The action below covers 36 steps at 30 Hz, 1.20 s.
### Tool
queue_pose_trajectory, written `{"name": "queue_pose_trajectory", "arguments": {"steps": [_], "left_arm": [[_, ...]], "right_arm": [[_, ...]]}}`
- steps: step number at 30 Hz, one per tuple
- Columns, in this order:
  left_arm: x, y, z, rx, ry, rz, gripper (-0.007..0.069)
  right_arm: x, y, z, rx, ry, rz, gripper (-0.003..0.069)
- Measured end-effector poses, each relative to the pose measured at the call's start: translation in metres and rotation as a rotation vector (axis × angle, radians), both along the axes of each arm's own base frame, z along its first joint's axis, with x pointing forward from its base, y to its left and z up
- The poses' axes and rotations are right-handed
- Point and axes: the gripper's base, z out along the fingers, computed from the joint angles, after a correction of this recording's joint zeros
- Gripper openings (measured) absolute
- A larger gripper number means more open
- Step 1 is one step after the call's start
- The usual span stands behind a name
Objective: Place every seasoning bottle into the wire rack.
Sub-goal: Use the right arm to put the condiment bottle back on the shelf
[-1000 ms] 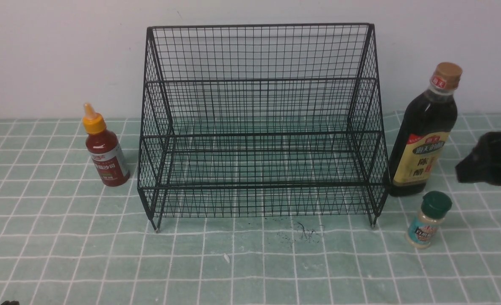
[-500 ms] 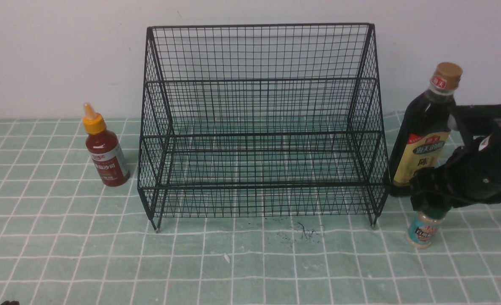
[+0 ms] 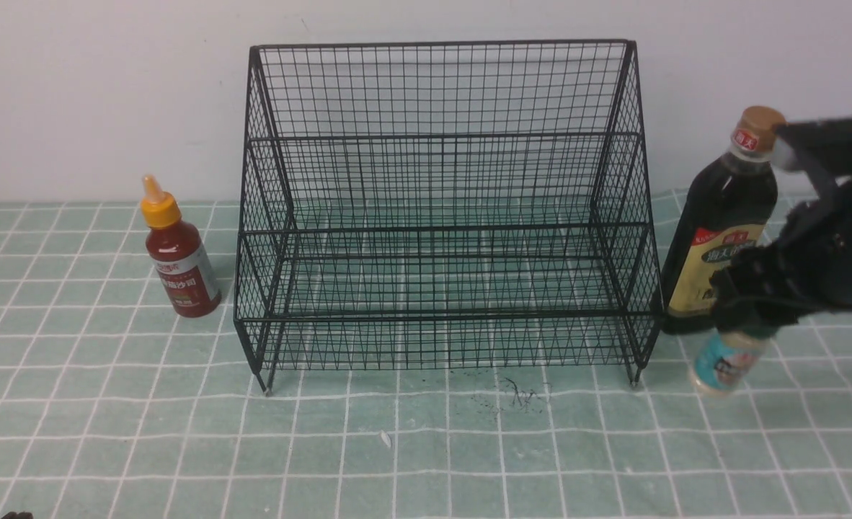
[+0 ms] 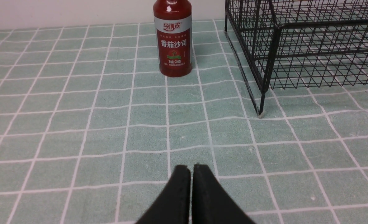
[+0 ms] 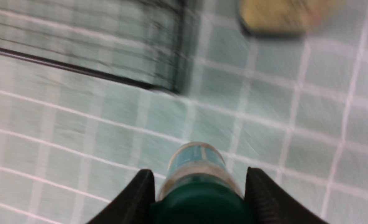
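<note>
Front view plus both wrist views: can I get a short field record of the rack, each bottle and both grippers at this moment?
rack: no bottle on either tier, stands on the checked cloth
red bottle: upright on the cloth, left of the rack, apart from it
dark bottle: upright, close beside the rack's right side
shaker: in front of the dark bottle, blurred
right gripper: shut on the shaker's green cap
left gripper: shut, holding nothing, low over the cloth
</note>
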Motion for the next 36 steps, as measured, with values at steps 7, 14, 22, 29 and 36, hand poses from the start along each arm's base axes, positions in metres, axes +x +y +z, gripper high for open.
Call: {"name": "queue_pose_trajectory", "arguments": {"steps": [7,14,22,29,36], "left_arm": [[0.000,0.000,0.000,0.000,0.000,0.000,-0.0006],[0.000,0.000,0.000,0.000,0.000,0.000,-0.0006],[0.000,0.000,0.000,0.000,0.001,0.000,-0.0006],[0.000,0.000,0.000,0.000,0.001,0.000,-0.0006],[0.000,0.000,0.000,0.000,0.001,0.000,-0.0006]], "right_arm": [[0.002,0.055,0.051,0.078,-0.150,0.149,0.0340],[0.049,0.087,0.034,0.048,-0.109,0.183,0.0340],[0.074,0.102,-0.011,-0.049,-0.031,0.187,0.0340],[0.081,0.115,-0.040,-0.118,0.007,0.194,0.0340],[0.083,0.118,-0.049,-0.130,0.027,0.200,0.0367]]}}
